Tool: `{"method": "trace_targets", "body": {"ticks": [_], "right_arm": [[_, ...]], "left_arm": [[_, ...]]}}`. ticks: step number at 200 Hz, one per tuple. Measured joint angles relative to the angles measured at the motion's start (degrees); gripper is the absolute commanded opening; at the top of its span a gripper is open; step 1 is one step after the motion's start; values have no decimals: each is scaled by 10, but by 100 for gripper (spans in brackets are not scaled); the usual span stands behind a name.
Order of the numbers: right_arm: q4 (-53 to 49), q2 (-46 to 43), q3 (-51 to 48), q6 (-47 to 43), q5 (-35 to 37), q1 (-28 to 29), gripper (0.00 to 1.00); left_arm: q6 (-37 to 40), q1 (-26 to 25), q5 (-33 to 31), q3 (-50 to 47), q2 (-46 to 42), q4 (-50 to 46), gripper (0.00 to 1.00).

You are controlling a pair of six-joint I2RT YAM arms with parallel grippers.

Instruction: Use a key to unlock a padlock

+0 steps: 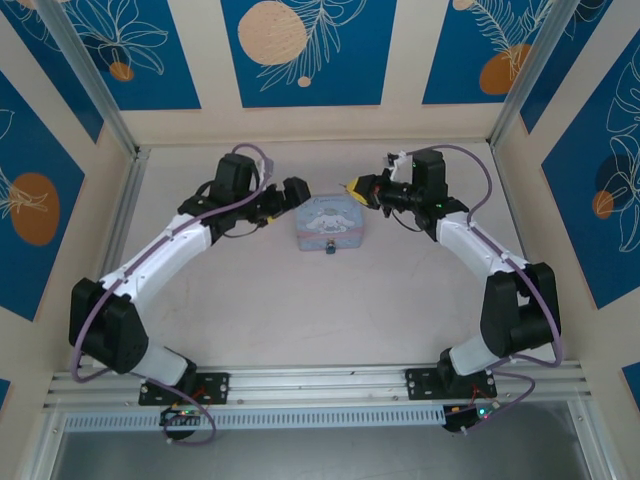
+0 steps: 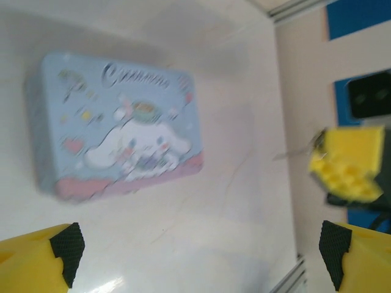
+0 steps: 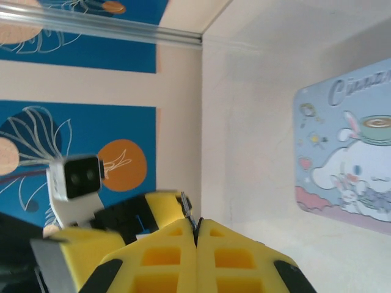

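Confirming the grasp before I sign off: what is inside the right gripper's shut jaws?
A thin dark sliver, apparently the key, sticks out from the shut right gripper. Its clamped part is hidden inside the grip.

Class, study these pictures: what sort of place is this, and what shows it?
Probably a robot test cell, not a home. The left arm and right arm are bolted to a metal rail at the near edge of the table, and blue printed wall panels on metal posts box it in.
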Motion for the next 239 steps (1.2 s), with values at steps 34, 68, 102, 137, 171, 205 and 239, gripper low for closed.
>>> {"method": "trace_targets", "body": {"ticks": [34,68,102,137,171,205,239], "right_arm": [[-38,-1,0,-23,17,-18,0],[-14,-1,-22,-37,27,-30,0],[17,-1,-54,-38,32,-32,0],[23,-15,-81,-40,48,-32,0],[-14,-83,-95,-54,75,-32,0],[-52,-153,-99,-76,89,-32,0],[-91,-172,-103,-90,90,-33,0]], "left_arm": [[52,-27,-22,-81,-14,-12,96],[91,-52,-37,-149,25,38,91],[102,-83,-58,-181,86,113,91],[119,-126,-84,-183,99,174,91],[125,-148,-117,-183,104,212,91],[124,-170,-167,-183,115,218,93],[125,-201,-193,-171,120,210,91]]}}
